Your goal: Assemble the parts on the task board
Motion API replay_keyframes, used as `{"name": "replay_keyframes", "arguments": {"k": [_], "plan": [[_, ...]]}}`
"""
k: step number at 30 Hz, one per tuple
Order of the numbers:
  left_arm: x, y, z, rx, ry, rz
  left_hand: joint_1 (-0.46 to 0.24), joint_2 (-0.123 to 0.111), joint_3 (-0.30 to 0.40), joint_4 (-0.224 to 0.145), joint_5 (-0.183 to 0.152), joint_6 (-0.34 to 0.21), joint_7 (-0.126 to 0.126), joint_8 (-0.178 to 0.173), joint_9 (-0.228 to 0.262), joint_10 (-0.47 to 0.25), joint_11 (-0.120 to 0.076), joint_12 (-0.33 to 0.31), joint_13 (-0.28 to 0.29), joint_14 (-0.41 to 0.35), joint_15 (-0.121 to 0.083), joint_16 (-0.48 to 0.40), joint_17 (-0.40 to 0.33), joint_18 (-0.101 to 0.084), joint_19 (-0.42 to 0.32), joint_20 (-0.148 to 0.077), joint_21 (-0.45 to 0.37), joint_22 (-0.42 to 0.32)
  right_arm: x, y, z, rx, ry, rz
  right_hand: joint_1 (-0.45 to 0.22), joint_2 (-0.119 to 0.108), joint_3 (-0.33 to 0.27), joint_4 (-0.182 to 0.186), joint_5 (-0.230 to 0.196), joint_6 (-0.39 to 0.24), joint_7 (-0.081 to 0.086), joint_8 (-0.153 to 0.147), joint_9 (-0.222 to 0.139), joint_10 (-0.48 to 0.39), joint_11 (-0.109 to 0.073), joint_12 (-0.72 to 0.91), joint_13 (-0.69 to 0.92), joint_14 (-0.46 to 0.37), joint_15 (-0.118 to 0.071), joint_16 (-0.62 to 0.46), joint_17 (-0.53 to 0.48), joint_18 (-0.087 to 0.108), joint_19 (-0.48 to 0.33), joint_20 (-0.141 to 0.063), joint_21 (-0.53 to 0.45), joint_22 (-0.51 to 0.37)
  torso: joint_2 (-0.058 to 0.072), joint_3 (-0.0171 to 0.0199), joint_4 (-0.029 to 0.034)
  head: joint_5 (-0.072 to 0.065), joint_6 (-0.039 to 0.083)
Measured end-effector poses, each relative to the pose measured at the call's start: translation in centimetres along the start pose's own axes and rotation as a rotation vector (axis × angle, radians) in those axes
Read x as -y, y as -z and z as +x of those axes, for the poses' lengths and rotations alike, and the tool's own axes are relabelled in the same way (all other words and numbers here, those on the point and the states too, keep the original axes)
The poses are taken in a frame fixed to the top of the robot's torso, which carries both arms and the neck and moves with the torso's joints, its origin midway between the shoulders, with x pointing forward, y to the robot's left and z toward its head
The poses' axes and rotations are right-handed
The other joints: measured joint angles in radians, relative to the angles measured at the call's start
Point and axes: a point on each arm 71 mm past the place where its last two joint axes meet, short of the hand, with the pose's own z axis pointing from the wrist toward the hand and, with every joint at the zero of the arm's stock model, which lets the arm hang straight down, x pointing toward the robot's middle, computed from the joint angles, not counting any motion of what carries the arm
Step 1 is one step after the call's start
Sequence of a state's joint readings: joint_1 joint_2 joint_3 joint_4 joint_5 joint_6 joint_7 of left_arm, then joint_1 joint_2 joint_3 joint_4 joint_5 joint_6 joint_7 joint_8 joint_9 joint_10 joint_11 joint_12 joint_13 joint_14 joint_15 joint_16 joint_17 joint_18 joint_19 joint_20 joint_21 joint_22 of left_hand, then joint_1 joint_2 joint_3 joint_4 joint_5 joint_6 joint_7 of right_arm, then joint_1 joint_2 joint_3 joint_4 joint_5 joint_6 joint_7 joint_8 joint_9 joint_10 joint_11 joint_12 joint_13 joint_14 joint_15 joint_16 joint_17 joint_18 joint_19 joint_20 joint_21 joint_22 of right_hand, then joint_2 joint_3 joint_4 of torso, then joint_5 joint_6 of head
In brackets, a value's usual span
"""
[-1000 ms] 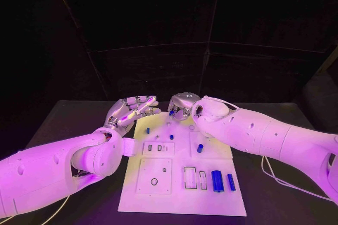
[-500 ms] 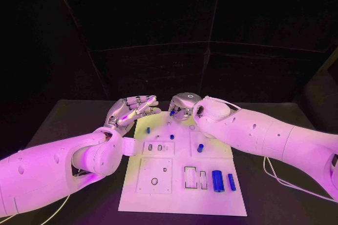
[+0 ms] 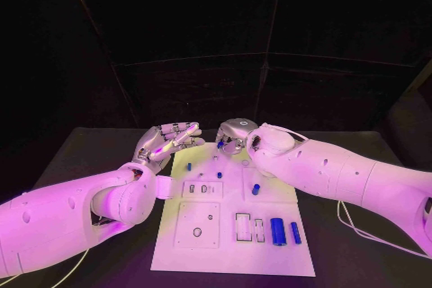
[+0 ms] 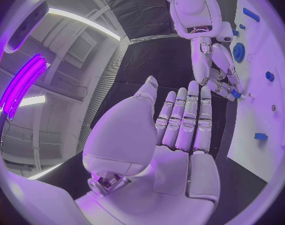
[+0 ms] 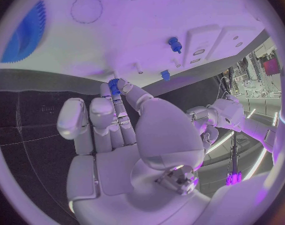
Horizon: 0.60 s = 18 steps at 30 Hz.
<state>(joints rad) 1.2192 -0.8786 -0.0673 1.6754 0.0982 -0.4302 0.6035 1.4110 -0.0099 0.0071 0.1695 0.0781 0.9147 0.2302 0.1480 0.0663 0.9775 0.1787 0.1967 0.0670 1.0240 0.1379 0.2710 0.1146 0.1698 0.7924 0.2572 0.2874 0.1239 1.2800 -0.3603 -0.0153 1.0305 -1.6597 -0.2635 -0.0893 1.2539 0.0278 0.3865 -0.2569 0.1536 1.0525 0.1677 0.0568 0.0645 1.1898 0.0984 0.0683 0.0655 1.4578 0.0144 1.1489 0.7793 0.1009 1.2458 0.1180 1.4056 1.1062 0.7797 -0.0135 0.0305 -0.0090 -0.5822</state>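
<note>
The white task board (image 3: 230,253) lies in the middle of the table. Over its far edge my right hand (image 3: 232,135) pinches a small blue part (image 3: 220,144) between thumb and fingertip. The right wrist view shows that part (image 5: 114,83) at the fingertips just above the board (image 5: 136,30). My left hand (image 3: 167,140) hovers at the board's far left corner with fingers stretched out, holding nothing. In the left wrist view its fingertips point toward my right hand (image 4: 214,70) and the pinched part (image 4: 235,93).
Small blue pegs (image 3: 189,167) (image 3: 219,175) (image 3: 256,189) stand on the board's far half. Two longer blue cylinders (image 3: 278,232) (image 3: 295,233) lie at its near right beside empty rectangular slots (image 3: 243,227). A blue gear (image 5: 27,35) sits on the board near my right hand.
</note>
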Motion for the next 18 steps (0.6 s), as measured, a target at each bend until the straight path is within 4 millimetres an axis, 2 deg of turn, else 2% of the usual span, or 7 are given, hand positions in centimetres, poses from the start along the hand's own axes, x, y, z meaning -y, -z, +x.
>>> {"name": "replay_keyframes", "arguments": {"k": [10, 13, 18], "plan": [[-0.02, -0.05, -0.15, 0.003, -0.002, -0.001, 0.000, 0.000, 0.000, 0.000, 0.000, 0.000, 0.000, 0.000, 0.000, 0.000, 0.000, 0.000, 0.000, 0.000, 0.000, 0.000, 0.000, 0.000, 0.000, 0.000, 0.000, 0.000, -0.23, 0.13, 0.24, -0.003, -0.002, -0.004, 0.000, 0.000, 0.000, 0.000, 0.000, -0.003, 0.003, 0.000, 0.000, -0.004, 0.004, 0.000, 0.000, 0.000, 0.000, 0.000, 0.000, 0.000, 0.000, 0.000, 0.000, 0.000, 0.000, -0.0004, 0.0001, 0.001, -0.002], [-0.03, -0.07, -0.20, 0.005, -0.003, -0.002, 0.000, 0.000, 0.000, 0.000, 0.000, 0.000, 0.000, 0.000, 0.000, 0.000, 0.000, 0.000, 0.000, 0.000, 0.000, 0.000, 0.000, 0.000, 0.000, 0.000, 0.000, 0.000, -0.28, 0.14, 0.24, -0.004, -0.002, -0.005, -0.001, -0.012, 0.003, 0.003, 0.000, -0.003, 0.003, 0.000, 0.000, -0.004, 0.004, 0.000, 0.000, 0.000, 0.000, 0.000, -0.001, 0.000, -0.004, 0.004, 0.000, 0.000, 0.000, -0.0004, 0.0005, 0.002, -0.002], [-0.03, -0.09, -0.25, 0.006, -0.004, -0.002, 0.000, 0.000, 0.000, 0.000, 0.000, 0.000, 0.000, 0.000, 0.000, 0.000, 0.000, 0.000, 0.000, 0.000, 0.000, 0.000, 0.000, 0.000, 0.000, 0.000, 0.000, 0.000, -0.30, 0.14, 0.23, -0.005, -0.002, -0.004, -0.001, -0.012, 0.003, 0.003, 0.000, -0.003, 0.003, 0.000, 0.000, -0.004, 0.004, 0.000, 0.000, 0.000, 0.000, 0.000, -0.001, 0.000, -0.004, 0.004, 0.000, 0.000, 0.001, -0.0006, 0.0006, 0.002, -0.003]]}}
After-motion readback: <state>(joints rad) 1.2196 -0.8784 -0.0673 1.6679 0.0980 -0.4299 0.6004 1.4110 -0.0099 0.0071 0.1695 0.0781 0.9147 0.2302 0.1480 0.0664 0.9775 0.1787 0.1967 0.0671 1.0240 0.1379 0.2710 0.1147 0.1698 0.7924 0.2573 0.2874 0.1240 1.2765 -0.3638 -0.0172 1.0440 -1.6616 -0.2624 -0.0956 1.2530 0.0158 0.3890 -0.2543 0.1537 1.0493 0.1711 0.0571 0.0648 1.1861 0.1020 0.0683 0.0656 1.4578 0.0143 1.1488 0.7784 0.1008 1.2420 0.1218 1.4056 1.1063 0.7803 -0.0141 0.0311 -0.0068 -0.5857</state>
